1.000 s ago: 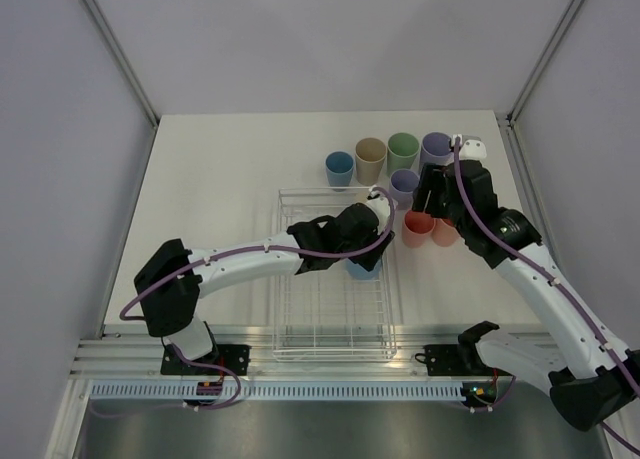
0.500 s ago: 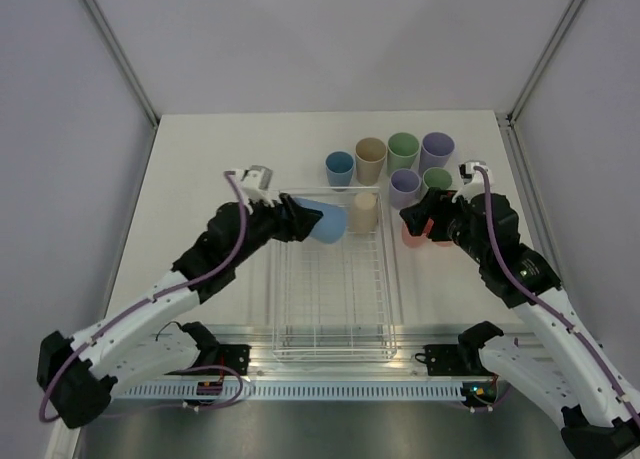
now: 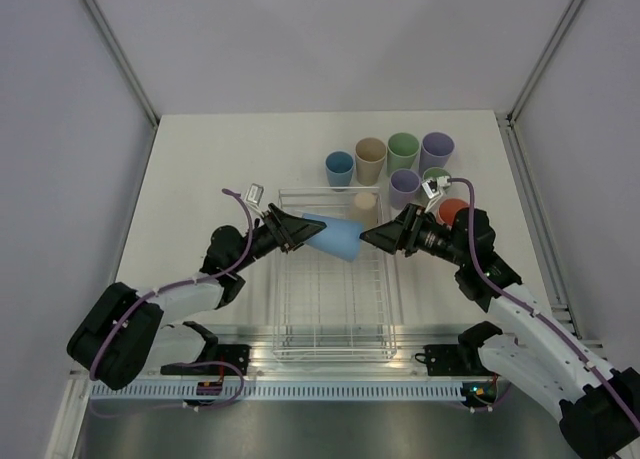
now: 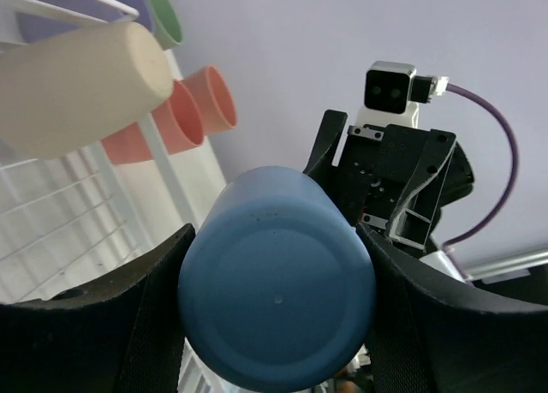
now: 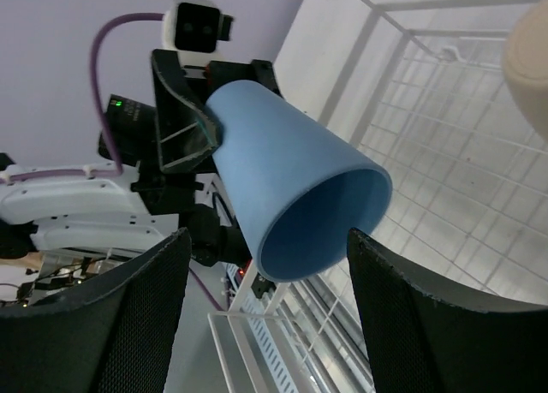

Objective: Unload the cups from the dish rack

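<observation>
My left gripper (image 3: 296, 230) is shut on the base end of a light blue cup (image 3: 337, 238). It holds the cup on its side above the clear dish rack (image 3: 335, 309), mouth pointing right. In the left wrist view the cup's base (image 4: 277, 323) fills the space between the jaws. My right gripper (image 3: 378, 237) is open and faces the cup's mouth from the right, just apart from it; the cup's mouth (image 5: 324, 224) sits just beyond the spread fingertips (image 5: 141, 324). A beige cup (image 3: 362, 205) stands upside down in the rack's far right corner.
Behind and right of the rack stand blue (image 3: 339, 167), beige (image 3: 370, 159), green (image 3: 403, 151) and purple (image 3: 437, 150) cups, then a smaller purple (image 3: 404, 187), a green (image 3: 436, 178) and a coral cup (image 3: 453, 213). The table's right edge is close to them.
My left gripper has lifted the blue cup out of the rack and turned it on its side. My right gripper has swung left from the coral cups to face it.
</observation>
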Action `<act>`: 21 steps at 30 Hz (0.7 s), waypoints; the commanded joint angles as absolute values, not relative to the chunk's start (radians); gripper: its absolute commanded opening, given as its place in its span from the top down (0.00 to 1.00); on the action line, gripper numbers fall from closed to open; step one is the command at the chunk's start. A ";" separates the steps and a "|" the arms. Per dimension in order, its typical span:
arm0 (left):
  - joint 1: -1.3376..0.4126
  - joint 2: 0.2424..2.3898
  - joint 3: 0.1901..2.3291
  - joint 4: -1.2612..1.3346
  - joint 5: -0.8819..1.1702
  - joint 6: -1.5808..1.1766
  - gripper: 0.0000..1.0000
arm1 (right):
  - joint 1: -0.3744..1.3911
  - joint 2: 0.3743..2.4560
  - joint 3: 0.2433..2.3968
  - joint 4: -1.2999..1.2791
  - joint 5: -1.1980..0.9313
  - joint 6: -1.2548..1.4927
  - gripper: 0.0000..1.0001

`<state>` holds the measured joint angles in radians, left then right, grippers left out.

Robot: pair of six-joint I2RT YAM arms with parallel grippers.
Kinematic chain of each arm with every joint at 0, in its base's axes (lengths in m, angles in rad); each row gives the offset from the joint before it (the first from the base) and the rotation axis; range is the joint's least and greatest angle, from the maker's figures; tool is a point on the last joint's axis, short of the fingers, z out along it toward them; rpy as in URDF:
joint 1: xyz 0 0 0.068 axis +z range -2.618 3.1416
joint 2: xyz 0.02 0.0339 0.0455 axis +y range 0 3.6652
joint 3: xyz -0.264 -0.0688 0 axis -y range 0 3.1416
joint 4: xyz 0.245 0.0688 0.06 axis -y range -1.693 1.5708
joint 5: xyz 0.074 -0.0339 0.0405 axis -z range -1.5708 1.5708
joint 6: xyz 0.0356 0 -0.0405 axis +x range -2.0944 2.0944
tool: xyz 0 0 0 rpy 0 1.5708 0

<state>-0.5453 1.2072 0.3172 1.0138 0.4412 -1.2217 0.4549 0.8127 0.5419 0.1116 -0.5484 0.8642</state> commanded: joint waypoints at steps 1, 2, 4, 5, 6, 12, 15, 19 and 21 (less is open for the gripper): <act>-0.541 1.261 0.318 1.437 0.497 -1.400 0.98 | 0.453 0.796 0.551 0.308 -0.634 0.937 0.22; -0.541 1.273 0.321 1.445 0.499 -1.404 0.98 | 0.453 0.796 0.545 0.319 -0.643 0.943 0.22; -0.545 1.295 0.330 1.457 0.500 -1.407 0.98 | 0.453 0.805 0.529 0.343 -0.643 0.959 0.22; -0.545 1.299 0.333 1.460 0.500 -1.407 0.98 | 0.454 0.810 0.520 0.363 -0.649 0.969 0.22; -0.552 1.308 0.337 1.448 0.497 -1.405 0.98 | 0.454 0.824 0.512 0.385 -0.655 0.979 0.22; -0.606 1.308 0.360 1.364 0.453 -1.355 0.98 | 0.456 0.894 0.489 0.584 -0.681 1.078 0.29; -0.638 1.319 0.380 1.325 0.413 -1.332 0.98 | 0.465 0.916 0.502 0.626 -0.681 1.089 0.38; -0.666 1.354 0.402 1.331 0.394 -1.324 0.98 | 0.472 0.925 0.502 0.666 -0.683 1.111 0.53; -0.673 1.373 0.406 1.338 0.388 -1.324 0.98 | 0.476 0.925 0.502 0.676 -0.683 1.118 0.56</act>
<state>-0.6586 1.3468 0.3714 1.2667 0.4149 -1.3453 0.4679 0.9260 0.4892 0.5583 -0.6662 1.0958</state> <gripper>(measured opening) 0.711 0.455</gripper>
